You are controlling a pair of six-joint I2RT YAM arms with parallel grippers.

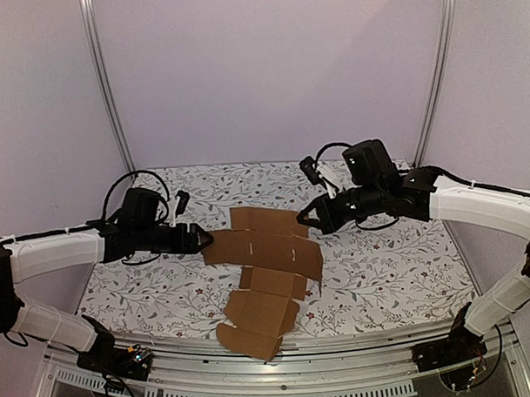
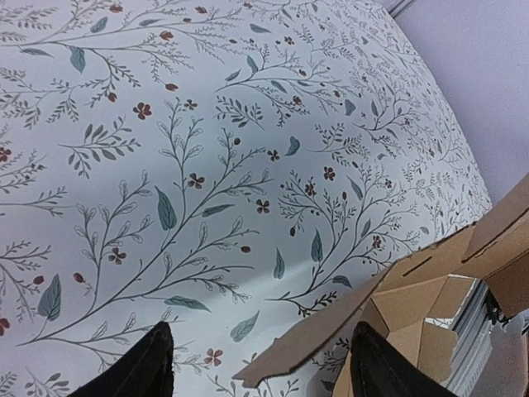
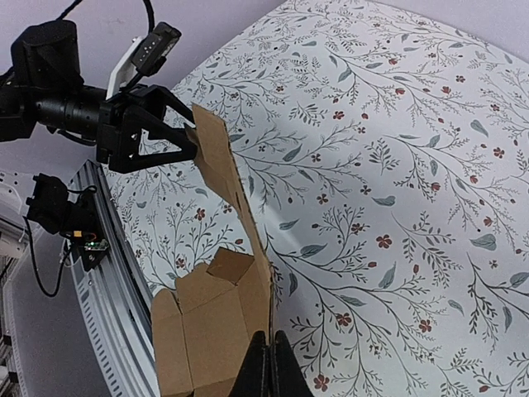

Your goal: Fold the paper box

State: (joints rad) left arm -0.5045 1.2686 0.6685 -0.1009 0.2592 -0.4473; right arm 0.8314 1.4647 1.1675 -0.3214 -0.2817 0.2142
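The paper box [image 1: 262, 251] is a brown cardboard sheet with flaps, held partly off the floral cloth in the middle of the table. My right gripper [image 1: 305, 221] is shut on its far right edge; in the right wrist view the closed fingertips [image 3: 269, 364] pinch the sheet [image 3: 215, 322] edge-on. My left gripper [image 1: 199, 238] stands open at the sheet's left end. In the left wrist view a pointed flap [image 2: 289, 356] reaches in between the two spread fingers [image 2: 149, 364]. The right wrist view shows the left gripper [image 3: 186, 136] straddling that far flap.
The floral cloth [image 1: 380, 264] covers the table. A metal rail [image 1: 340, 348] runs along the near edge, where both arm bases are bolted. Pale walls and two upright metal posts [image 1: 109, 91] enclose the back.
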